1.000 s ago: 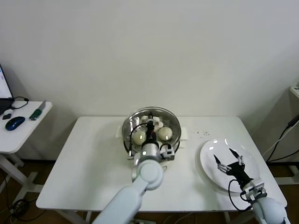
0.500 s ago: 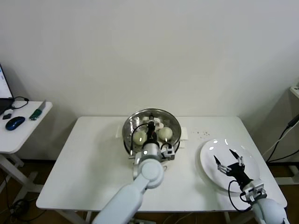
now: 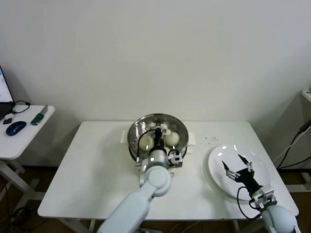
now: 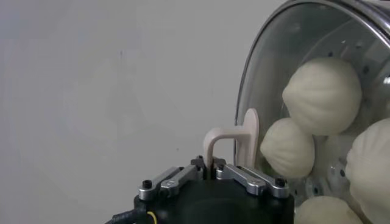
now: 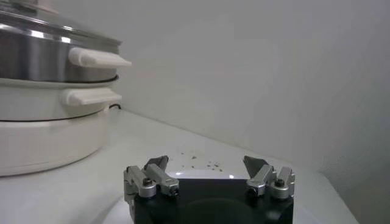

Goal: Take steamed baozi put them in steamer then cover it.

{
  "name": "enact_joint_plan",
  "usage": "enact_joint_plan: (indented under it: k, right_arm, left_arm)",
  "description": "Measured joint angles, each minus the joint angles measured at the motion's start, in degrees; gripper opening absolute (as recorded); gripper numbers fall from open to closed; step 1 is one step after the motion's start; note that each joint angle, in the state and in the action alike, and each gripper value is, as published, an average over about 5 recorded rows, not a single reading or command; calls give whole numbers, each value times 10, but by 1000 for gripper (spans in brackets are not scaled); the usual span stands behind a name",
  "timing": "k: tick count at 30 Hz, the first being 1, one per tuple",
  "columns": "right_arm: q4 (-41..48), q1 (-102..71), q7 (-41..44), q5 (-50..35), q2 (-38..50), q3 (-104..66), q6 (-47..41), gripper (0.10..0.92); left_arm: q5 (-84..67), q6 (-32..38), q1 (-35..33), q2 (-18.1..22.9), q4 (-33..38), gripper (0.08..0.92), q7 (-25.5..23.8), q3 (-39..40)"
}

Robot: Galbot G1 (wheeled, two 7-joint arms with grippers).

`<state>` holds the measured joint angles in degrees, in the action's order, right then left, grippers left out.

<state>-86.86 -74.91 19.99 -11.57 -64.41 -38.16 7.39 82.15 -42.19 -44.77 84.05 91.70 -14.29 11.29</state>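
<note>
Steamed baozi (image 4: 323,94): lay inside the steamer (image 3: 133,138), seen through the glass; at least four visible in the left wrist view.
Cover (image 4: 292,36): sat over the steamer, metal rim appearing level with the steamer's edge; whether fully seated could not be told.
Cover handle (image 4: 234,141): cream, at the cover's centre, gripped.
Left hand (image 3: 157,134): over the steamer's middle, clenched on the cover handle.
Steamer position: toward the far middle of the white surface (image 3: 92,170).
Plate (image 3: 262,167): white, bare, well to the right of the steamer.
Right hand (image 3: 239,167): idle above the plate, fingers spread, holding nothing.
Step (judged): covering, last stage.
Next move (judged): left hand releases the handle and lifts straight up without dragging the cover off-centre.
</note>
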Motion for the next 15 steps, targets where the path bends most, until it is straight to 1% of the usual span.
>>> enact_joint_plan:
  k: [6, 8, 11, 15]
  right_arm:
    - [0, 0, 2, 1, -3, 0, 0, 823]
    - [0, 0, 2, 2, -3, 0, 0, 823]
    - [0, 1, 3, 1, -3, 0, 0, 823]
    - [0, 1, 3, 0, -3, 0, -2, 823]
  left_arm:
    - [-1, 0, -1, -3, 0, 147, 3, 1]
    - [-2, 0, -4, -4, 2, 159, 4, 1]
    - [-6, 0, -7, -9, 7, 219, 3, 2]
    - [-12, 0, -10, -16, 17, 331, 4, 2]
